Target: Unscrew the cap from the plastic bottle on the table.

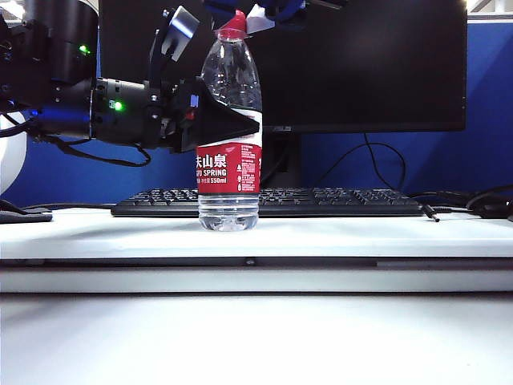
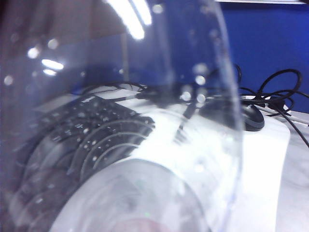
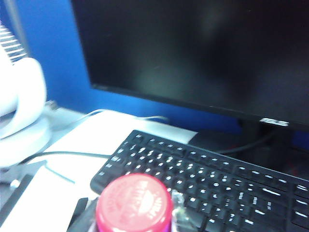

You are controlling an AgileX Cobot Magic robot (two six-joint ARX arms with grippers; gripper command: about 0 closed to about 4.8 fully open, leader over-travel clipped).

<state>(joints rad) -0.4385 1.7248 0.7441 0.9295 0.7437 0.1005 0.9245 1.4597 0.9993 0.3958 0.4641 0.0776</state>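
A: Bottle [image 1: 230, 136] first: one clear ribbed plastic one, standing upright on the white table [image 1: 337, 237], just in front of a black keyboard [image 1: 337, 202]. It has a red-and-white label and a little water at its base.

B: What does the outside camera give that the wrist cameras don't?

A: The whole bottle, and the left gripper [image 1: 228, 122] reaching in from the left at mid-height. Its dark fingers [image 1: 227, 122] are clamped on the body at the white upper part of the label. The left wrist camera only shows the clear wall of the bottle [image 2: 145, 159] pressed close, with the keyboard [image 2: 82, 125] and some cables [image 2: 275, 92] seen through and past it.

B: And the cap?

A: One red cap [image 1: 233, 26], still on the neck. In the outside view it sits at the very top edge, with the right gripper [image 1: 239, 20] right at it. The right wrist camera looks down on the cap's round top [image 3: 134, 203], which bears raised lettering. Parts of the gripper [image 3: 130, 218] flank it on both sides, close against it, but whether those fingers have closed on it I cannot tell.

B: Anything else to count?

A: One dark monitor [image 1: 353, 64] behind the keyboard, before a blue wall.
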